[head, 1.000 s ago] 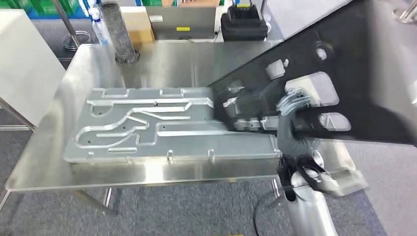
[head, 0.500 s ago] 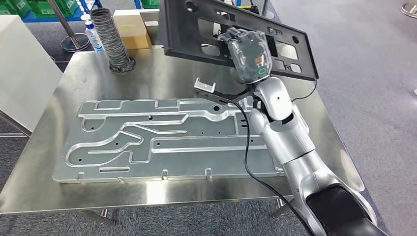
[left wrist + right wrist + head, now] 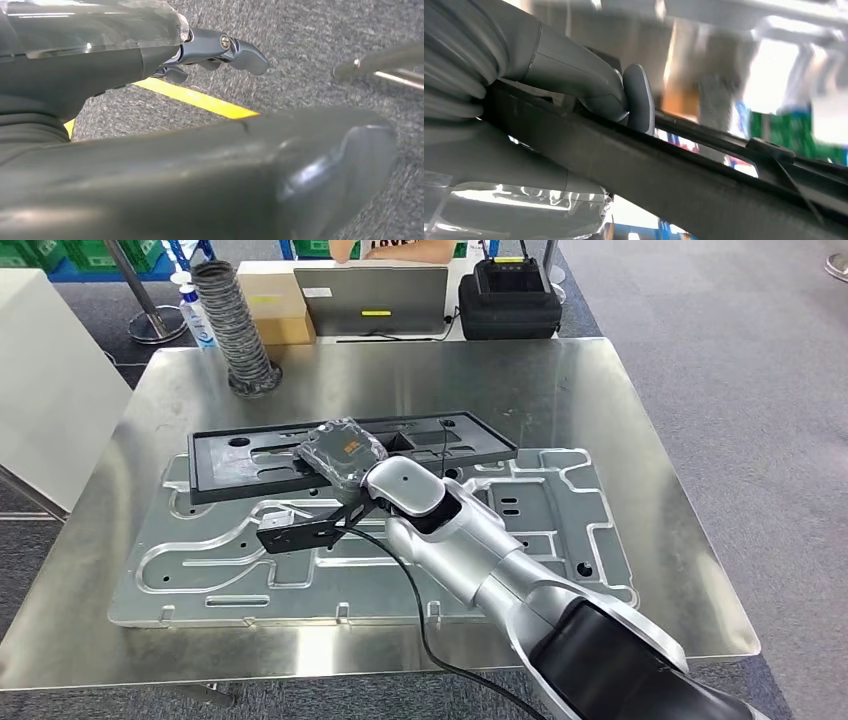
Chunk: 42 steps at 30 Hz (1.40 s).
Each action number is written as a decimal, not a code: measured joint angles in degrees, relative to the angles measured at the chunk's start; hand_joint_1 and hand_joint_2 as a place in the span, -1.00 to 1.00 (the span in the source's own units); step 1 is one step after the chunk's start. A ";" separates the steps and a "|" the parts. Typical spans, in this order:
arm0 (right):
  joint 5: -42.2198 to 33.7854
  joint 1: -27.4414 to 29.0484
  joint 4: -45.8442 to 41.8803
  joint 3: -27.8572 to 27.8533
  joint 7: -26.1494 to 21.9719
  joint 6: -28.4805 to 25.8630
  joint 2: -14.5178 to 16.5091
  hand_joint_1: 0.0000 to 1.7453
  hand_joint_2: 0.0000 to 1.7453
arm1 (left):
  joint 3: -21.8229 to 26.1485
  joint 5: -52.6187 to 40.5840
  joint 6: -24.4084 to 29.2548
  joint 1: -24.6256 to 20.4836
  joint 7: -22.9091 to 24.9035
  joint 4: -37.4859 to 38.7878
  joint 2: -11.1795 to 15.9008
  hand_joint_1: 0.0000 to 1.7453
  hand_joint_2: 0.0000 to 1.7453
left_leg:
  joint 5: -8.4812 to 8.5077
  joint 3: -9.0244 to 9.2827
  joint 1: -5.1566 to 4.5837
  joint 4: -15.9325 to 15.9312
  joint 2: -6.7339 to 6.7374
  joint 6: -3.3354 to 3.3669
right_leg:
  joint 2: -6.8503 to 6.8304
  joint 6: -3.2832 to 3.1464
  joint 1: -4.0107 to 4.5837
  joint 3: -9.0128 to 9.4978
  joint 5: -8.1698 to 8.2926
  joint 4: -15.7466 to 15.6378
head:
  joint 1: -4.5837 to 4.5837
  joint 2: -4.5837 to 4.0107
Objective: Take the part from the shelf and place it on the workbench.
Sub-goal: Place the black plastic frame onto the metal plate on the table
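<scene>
The square stainless-steel desk [image 3: 640,470] was the biggest thing in the head view, and most of its top was taken up by a large, flat, silver aluminium plate with milled channels [image 3: 560,530], lying lengthwise from nine to three o'clock. Across the plate's twelve-o'clock edge lay the long black rectangular plastic frame part with cut-out windows [image 3: 250,455], flat or nearly so, its long side parallel to the plate; that placement suggested the part was being set down where the plate could bear it along its length. The robot's silver right arm [image 3: 470,540] came in from five o'clock and reached toward eleven o'clock, ending in the right hand [image 3: 340,450], which sat on the middle of the part. In the right wrist view the thick grey thumb [image 3: 636,97] pressed on one face of the part's black edge while the rest of the hand lay under it, so the hand was clamped on the part, probably gripped mid-length to keep it balanced. Judged from this, the release had not yet come. At eleven o'clock on the desk stood a grey ribbed corrugated hose [image 3: 235,325], well apart from the part. The left hand [image 3: 215,50] hung over grey carpet with a yellow line, holding nothing, its dark fingers loosely apart.
</scene>
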 joint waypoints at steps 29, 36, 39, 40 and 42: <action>-17.13 -0.55 8.96 12.42 6.85 8.68 3.34 -1.00 -1.00 | -0.41 -0.26 -0.22 0.06 -2.67 0.05 -1.11 -1.00 -1.00 | 1.94 -2.38 0.28 0.93 0.36 0.24 | 0.22 0.33 -0.13 1.33 -3.76 3.44 | 0.00 0.00; -24.00 -1.52 7.55 8.44 0.58 4.86 2.82 -1.00 -1.00 | -0.41 0.03 -1.92 0.19 -4.03 0.07 -1.43 -1.00 -1.00 | -0.67 -3.85 0.33 4.32 0.50 -1.36 | -0.02 -0.94 -0.36 3.94 -2.16 -2.19 | -0.01 0.00; -27.88 -0.23 3.87 4.32 -3.42 1.84 0.79 -1.00 -1.00 | -0.31 0.81 -2.58 0.35 -4.73 0.07 -1.39 -1.00 -1.00 | -5.39 -8.56 0.52 14.81 0.50 -1.86 | -0.11 -1.04 -0.36 4.06 -2.14 -2.28 | -0.02 0.00; -29.47 0.81 1.71 2.34 -4.95 0.58 -0.43 -1.00 -1.00 | -0.26 1.20 -2.81 0.53 -5.02 0.07 -1.40 -1.00 -1.00 | -5.40 -9.25 0.61 16.20 0.51 -2.03 | -0.14 -0.93 -0.41 4.08 -2.21 -2.19 | -0.02 0.00; -32.06 3.89 -5.05 -2.65 -7.67 -3.06 -3.19 -1.00 -1.00 | -0.09 1.84 -3.11 0.96 -5.59 0.07 -1.43 -1.00 -1.00 | -2.30 -7.34 0.96 12.16 0.53 -2.35 | -0.14 -0.47 -0.63 4.15 -2.54 -1.79 | -0.02 0.00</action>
